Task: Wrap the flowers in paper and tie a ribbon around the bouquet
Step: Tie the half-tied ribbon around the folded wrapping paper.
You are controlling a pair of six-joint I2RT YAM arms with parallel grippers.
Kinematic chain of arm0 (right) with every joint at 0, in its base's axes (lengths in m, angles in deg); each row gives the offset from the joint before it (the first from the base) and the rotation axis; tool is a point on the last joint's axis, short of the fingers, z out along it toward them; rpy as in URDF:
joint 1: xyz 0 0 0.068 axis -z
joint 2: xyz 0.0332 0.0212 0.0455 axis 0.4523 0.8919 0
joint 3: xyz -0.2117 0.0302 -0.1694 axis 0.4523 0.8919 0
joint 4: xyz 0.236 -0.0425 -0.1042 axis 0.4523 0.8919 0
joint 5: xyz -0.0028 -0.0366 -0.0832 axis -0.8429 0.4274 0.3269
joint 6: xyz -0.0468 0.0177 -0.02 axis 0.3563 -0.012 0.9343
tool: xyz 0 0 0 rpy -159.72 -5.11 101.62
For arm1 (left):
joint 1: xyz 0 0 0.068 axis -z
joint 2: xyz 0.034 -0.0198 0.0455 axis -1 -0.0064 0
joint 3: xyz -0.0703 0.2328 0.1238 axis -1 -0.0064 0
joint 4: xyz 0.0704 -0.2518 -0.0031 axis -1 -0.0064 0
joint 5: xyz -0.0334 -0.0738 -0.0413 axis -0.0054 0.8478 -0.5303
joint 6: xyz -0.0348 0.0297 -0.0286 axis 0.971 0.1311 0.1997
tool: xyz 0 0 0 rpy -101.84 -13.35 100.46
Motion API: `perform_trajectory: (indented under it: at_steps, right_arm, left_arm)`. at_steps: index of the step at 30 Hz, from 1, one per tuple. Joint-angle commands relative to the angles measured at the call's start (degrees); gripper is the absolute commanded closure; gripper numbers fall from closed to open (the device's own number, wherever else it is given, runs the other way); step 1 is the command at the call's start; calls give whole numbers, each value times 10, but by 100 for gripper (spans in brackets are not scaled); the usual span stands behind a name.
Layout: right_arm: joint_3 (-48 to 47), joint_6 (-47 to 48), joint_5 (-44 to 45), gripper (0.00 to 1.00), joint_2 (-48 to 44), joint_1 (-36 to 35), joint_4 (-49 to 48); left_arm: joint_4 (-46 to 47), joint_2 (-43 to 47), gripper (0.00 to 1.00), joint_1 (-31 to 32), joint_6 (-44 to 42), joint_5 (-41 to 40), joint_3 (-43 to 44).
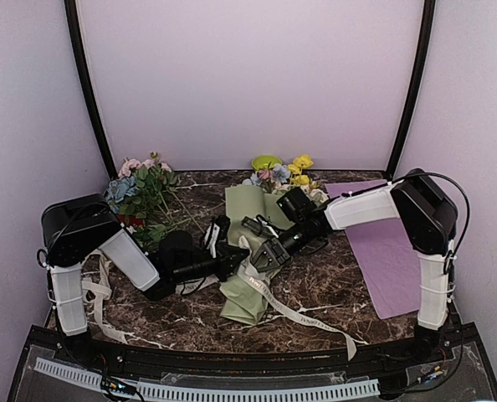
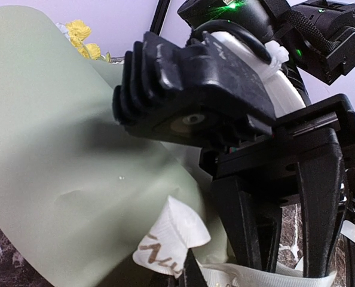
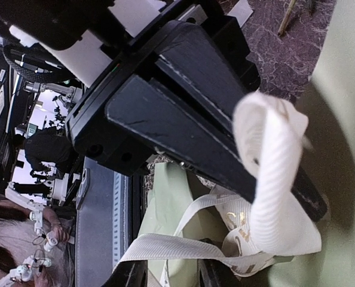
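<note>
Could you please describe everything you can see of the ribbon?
The ribbon is a long, flat, cream-white woven band with dark printed lettering. It is bunched in folds at the narrow lower part of the sage-green bouquet. One tail trails right over the marble table toward its near edge. A loop curls over the tip of the shut left gripper. The right gripper has its fingers apart above another stretch.

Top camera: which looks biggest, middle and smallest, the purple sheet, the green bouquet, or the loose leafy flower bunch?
1. purple sheet: clearly the biggest.
2. bouquet: long, though its middle is covered.
3. leafy flower bunch: looks smallest, but it is close to the bouquet, so I'm less sure of that.
</note>
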Motion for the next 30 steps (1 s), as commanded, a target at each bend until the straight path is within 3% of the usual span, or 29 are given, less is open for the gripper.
perform_trajectory:
  at_steps: [1,6,18,22,30]
  right_arm:
    - [-17,16,-17,68,6,-10,10]
    - [-26,11,1,68,-1,-11,14]
    - [-24,21,64,100,3,-15,42]
    - [-33,34,88,100,-10,-7,74]
    - [-8,-40,200,100,-66,30,55]
  left_arm:
    - [13,-2,100,-4,5,7,-2]
    - [13,-3,100,-4,5,7,-2]
    - [18,-1,100,-4,5,6,-6]
    - [22,5,100,-4,3,0,-11]
    - [30,26,100,-4,1,-23,-31]
